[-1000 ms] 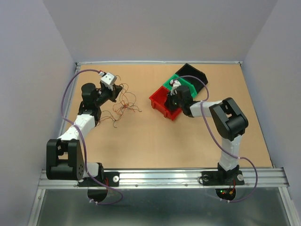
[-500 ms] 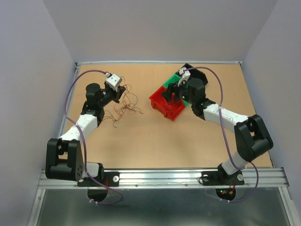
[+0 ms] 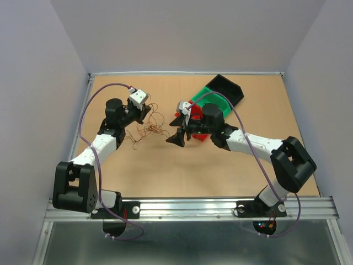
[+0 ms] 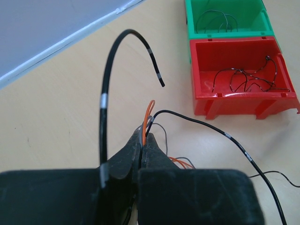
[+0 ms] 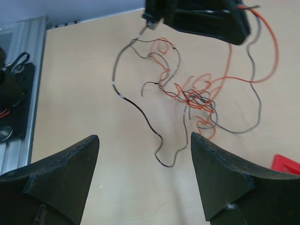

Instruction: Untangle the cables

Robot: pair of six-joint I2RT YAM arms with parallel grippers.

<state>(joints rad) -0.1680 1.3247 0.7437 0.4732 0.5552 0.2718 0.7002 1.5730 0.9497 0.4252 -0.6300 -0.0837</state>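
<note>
L gripper (image 4: 143, 139) is pinched tight on a few strands, orange + black. R gripper (image 5: 144, 140) gapes wide w/ nothing btwn its fingers, pointed at the cables (image 5: 192, 96). The cables are a loose curly tangle on the table (image 3: 165, 171), left of centre, btwn the two grippers.

L wrist cam gives what the overhead can't: thin black wires lying inside the red bin (image 4: 243, 105) and a few dark ones in the green bin (image 4: 225, 35) right behind it. R wrist cam shows the knot itself, orange loops crossing grey + black ones. Only the overhead shows the black bin (image 3: 226, 88) at the far end of the row.

Table is light brown wood. Pale grey walls on three sides, metal rail (image 3: 193, 207) along the near edge.
</note>
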